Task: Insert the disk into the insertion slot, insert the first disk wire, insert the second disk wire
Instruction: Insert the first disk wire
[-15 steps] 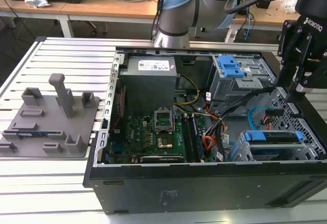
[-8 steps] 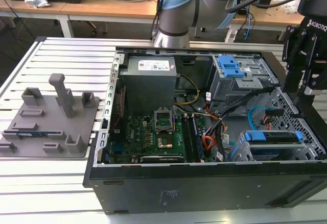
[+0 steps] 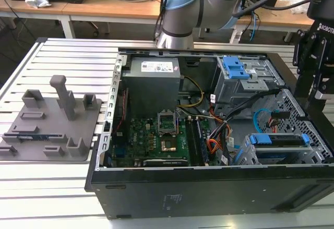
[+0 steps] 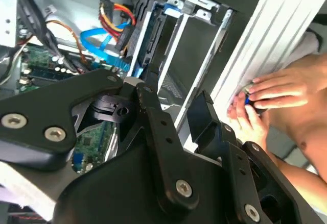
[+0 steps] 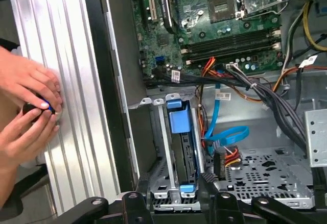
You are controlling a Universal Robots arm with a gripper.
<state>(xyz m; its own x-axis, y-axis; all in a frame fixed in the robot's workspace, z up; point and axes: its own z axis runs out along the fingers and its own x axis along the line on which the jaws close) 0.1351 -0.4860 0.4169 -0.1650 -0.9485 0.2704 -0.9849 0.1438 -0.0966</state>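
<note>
The disk point(image 5: 183, 150), silver in a bright blue carrier, sits inside the insertion slot point(image 5: 158, 183), a small grey perforated cage; in the exterior view the disk point(image 3: 276, 140) is low on the right of the open computer case. Two loose wires lie beside the cage: a blue flat cable point(image 5: 227, 133) and a black plug with red, yellow and orange leads point(image 5: 228, 158). My gripper point(image 5: 173, 196) hovers above the cage end, open, nothing between its fingers point(image 4: 204, 114). In the exterior view the gripper point(image 3: 312, 67) hangs at the case's right edge.
A person's hands point(image 5: 28, 106) rest on the slatted aluminium table point(image 5: 76, 81) just outside the case wall. The larger grey cage with a blue latch point(image 3: 235, 70), the motherboard point(image 3: 156, 135) and a grey fixture plate point(image 3: 52, 119) are also there.
</note>
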